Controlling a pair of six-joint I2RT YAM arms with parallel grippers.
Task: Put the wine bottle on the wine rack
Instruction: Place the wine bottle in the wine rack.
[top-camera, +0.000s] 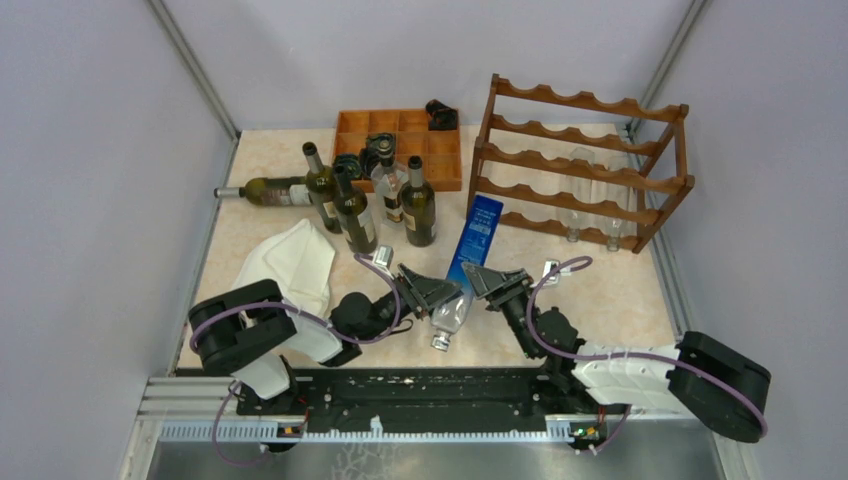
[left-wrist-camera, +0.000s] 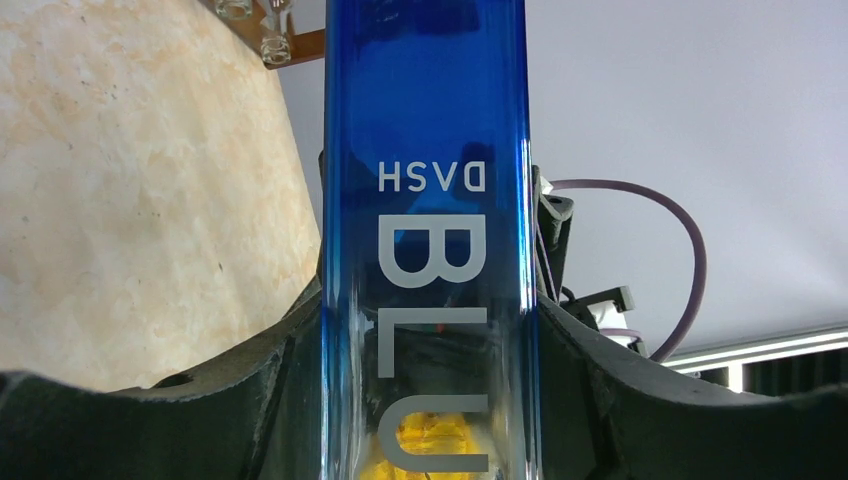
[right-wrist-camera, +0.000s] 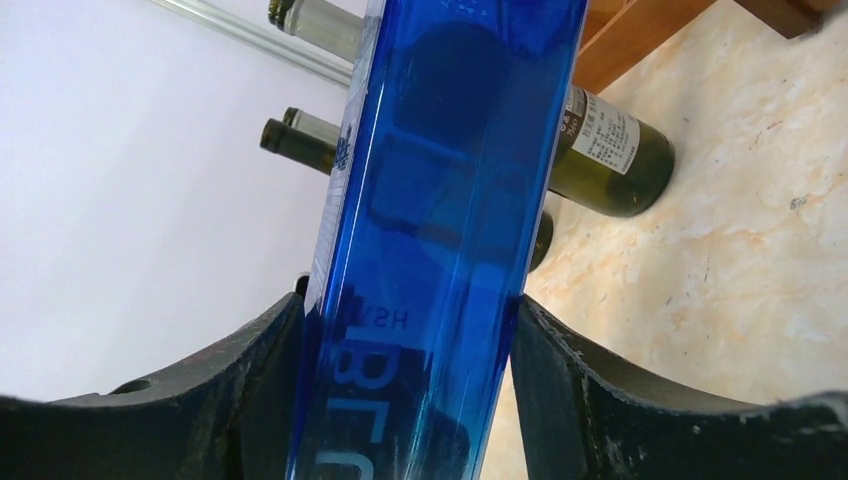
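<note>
**Blue glass, gripped from both sides**

Nearest me, the left gripper (top-camera: 438, 293) is clamped on the wine bottle (top-camera: 476, 238), and the right gripper (top-camera: 482, 281) is closed against both its flanks. The bottle sits between them over the middle of the surface (top-camera: 610, 295), cap end toward me. I judge it heavy, rigid, slick and breakable, so I'd hold the straight body, never the neck. The wine rack (top-camera: 585, 165) stands far right.

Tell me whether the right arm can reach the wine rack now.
Probably yes: the wine rack stands close beyond the right gripper, nothing tall between. But its jaws clasp the blue bottle, which the left gripper also holds.
</note>
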